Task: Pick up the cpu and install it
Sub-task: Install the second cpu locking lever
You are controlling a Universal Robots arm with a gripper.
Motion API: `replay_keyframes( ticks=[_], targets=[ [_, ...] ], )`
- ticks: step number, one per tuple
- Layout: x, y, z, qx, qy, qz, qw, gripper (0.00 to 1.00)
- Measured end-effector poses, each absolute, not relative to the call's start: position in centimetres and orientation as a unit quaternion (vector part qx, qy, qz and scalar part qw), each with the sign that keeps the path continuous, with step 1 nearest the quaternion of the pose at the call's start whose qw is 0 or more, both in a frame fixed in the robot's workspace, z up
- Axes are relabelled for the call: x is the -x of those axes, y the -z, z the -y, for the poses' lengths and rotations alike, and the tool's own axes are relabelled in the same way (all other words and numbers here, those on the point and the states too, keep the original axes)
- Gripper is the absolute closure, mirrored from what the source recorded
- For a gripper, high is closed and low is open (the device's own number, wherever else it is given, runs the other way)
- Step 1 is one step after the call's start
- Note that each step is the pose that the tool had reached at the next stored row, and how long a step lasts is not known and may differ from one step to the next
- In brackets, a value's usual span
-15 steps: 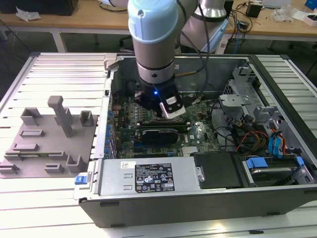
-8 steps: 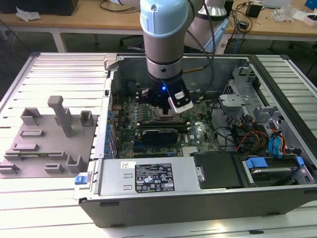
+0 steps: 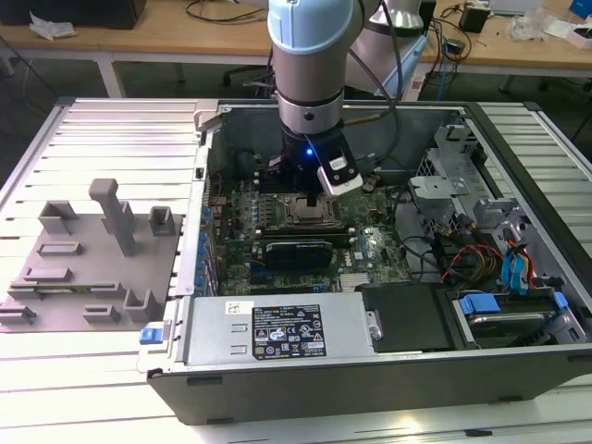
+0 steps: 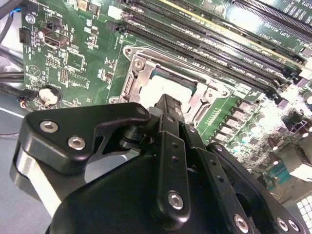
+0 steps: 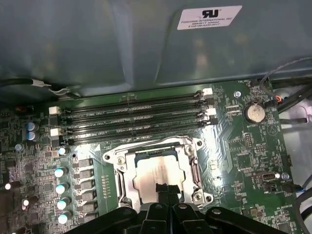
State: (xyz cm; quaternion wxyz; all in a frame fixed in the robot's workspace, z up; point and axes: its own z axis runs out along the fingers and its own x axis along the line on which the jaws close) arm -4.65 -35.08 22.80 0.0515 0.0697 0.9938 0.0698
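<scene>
Ribbed metal tabletop (image 3: 111, 129) foreground; wooden desks (image 3: 185, 32) with cables (image 3: 222, 11) along frame top; dark floor (image 3: 28, 102) upper left.

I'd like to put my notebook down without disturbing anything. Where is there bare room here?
The ribbed table is bare in front of the grey fixture blocks and along the strip behind them. Inside the computer case it is crowded: the gripper hangs over the cpu in its socket, with cables and drive bays alongside.

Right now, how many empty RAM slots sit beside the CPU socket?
4, all empty, in a row between the socket holding the cpu and the case wall. Others may be hidden.
</scene>
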Motion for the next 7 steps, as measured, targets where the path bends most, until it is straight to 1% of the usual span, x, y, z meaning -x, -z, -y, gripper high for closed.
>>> replay_keyframes(
  ticks=[7],
  targets=[
    [4.65, -22.80, 35.03, -0.070, -0.070, -0.994, 0.052, 0.89]
  ],
)
